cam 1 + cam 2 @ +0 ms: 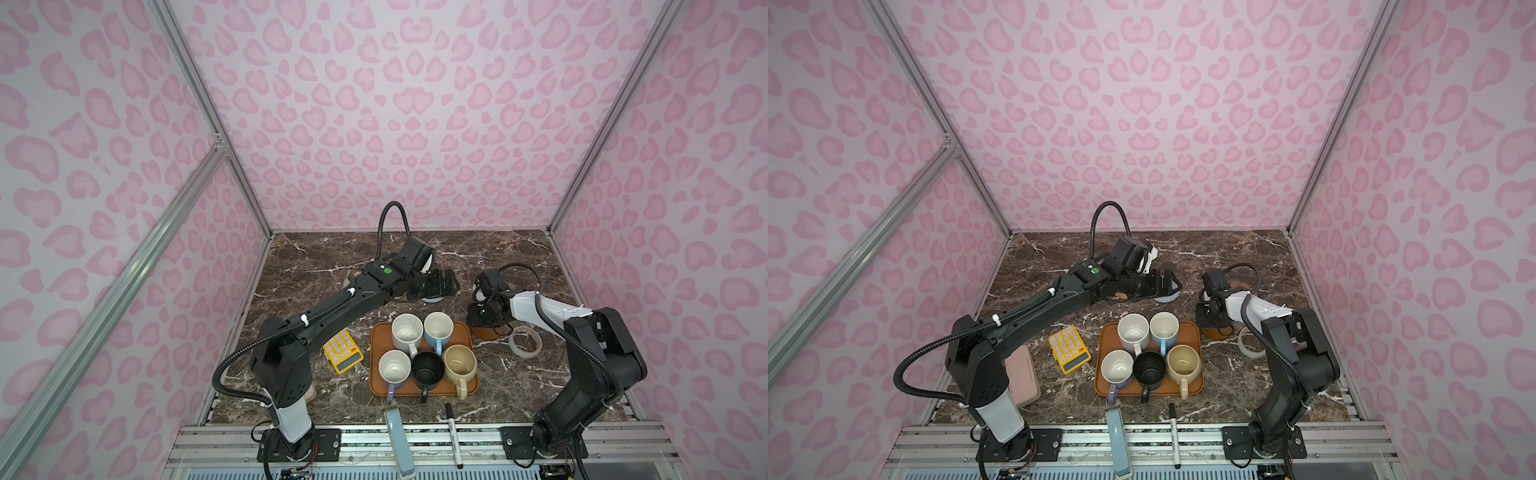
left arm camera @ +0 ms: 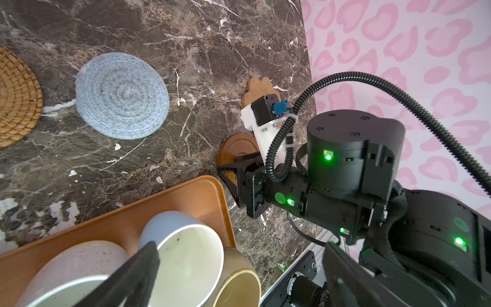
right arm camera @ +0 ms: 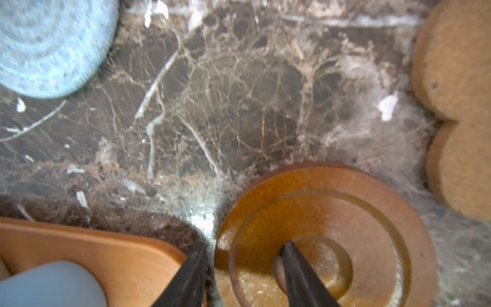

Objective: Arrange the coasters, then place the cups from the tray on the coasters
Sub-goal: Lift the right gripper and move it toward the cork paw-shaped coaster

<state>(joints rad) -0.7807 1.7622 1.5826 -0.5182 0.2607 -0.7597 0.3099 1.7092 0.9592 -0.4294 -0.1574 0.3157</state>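
An orange-brown tray point(image 1: 376, 386) holds the cups: speckled white point(image 1: 407, 332), light blue point(image 1: 438, 328), lavender point(image 1: 395, 368), black point(image 1: 428, 370) and cream-yellow point(image 1: 459, 363). Beyond it lie a grey-blue woven coaster point(image 2: 122, 95), a tan rattan coaster point(image 2: 16, 98), a paw-shaped coaster point(image 2: 256, 87) and a brown rimmed disc point(image 3: 332, 226). My left gripper point(image 1: 442, 282) hangs wide open over the grey-blue coaster, holding nothing. My right gripper point(image 3: 244, 245) points down at the disc. One finger stands just outside its edge by the tray, the other on its centre, the jaws apart.
A yellow calculator point(image 1: 343, 351) lies left of the tray and a translucent tape ring point(image 1: 524, 340) right of the disc. A black marker point(image 1: 453, 432) and a grey-blue object point(image 1: 399, 440) lie at the front edge. A pink case point(image 1: 1021, 374) sits by the left arm's base.
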